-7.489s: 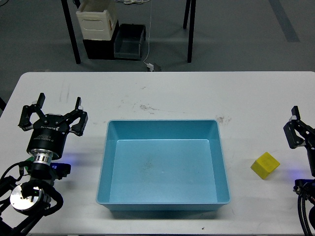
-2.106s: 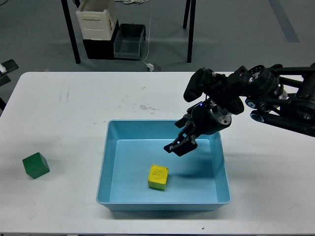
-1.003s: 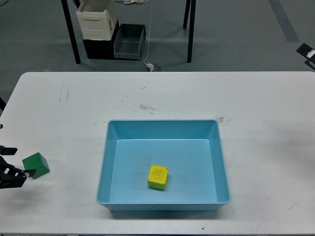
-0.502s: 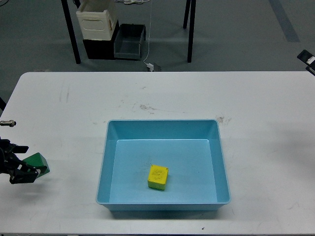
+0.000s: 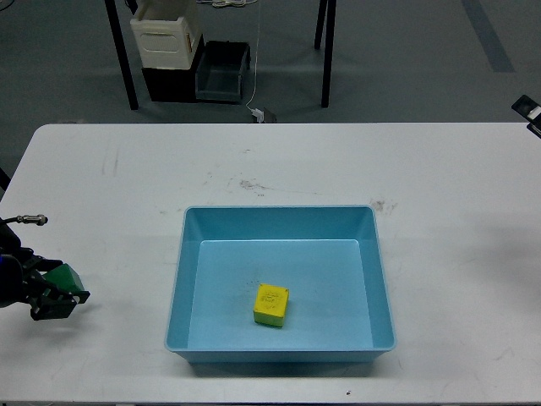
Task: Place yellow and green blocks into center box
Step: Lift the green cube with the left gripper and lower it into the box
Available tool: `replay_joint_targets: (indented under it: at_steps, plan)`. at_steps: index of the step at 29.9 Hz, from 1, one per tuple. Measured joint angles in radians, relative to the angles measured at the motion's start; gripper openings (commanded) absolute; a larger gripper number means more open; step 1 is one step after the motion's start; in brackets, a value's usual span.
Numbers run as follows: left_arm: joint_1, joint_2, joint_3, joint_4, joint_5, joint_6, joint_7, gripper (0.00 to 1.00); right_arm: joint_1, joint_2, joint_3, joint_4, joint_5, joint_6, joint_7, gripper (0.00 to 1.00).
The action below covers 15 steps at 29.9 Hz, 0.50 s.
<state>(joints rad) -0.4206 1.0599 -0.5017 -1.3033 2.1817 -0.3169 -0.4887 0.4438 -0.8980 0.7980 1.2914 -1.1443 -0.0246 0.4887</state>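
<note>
The yellow block (image 5: 271, 305) lies inside the light blue box (image 5: 280, 218) at the table's centre, near its front. The green block (image 5: 67, 277) is at the table's far left edge, partly covered by my left gripper (image 5: 52, 290). The gripper's dark fingers sit on either side of the block and appear closed on it, low at table level. Only a small dark part of my right arm (image 5: 529, 109) shows at the right edge; its fingers cannot be made out.
The white table (image 5: 279, 169) has faint scuff marks behind the box. Beyond the far edge, on the floor, stand a cream container (image 5: 166, 35), a dark bin (image 5: 222, 71) and black table legs.
</note>
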Motion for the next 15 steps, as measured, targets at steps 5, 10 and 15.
replay_joint_targets:
  at_steps: [5, 10, 15]
  plan:
    - [0.001, -0.005, 0.0, 0.02, 0.0, 0.018, 0.0, 0.41, 0.0, 0.001, 0.002, 0.0, 0.0, -0.004, 0.0, 0.97]
    - [0.002, -0.006, 0.004, 0.038, 0.0, 0.032, 0.0, 0.37, 0.0, 0.004, 0.003, 0.0, 0.0, -0.022, 0.0, 0.97]
    - [-0.002, 0.003, 0.016, 0.045, 0.0, 0.068, 0.0, 0.37, -0.001, 0.005, 0.002, 0.0, 0.0, -0.032, 0.0, 0.97]
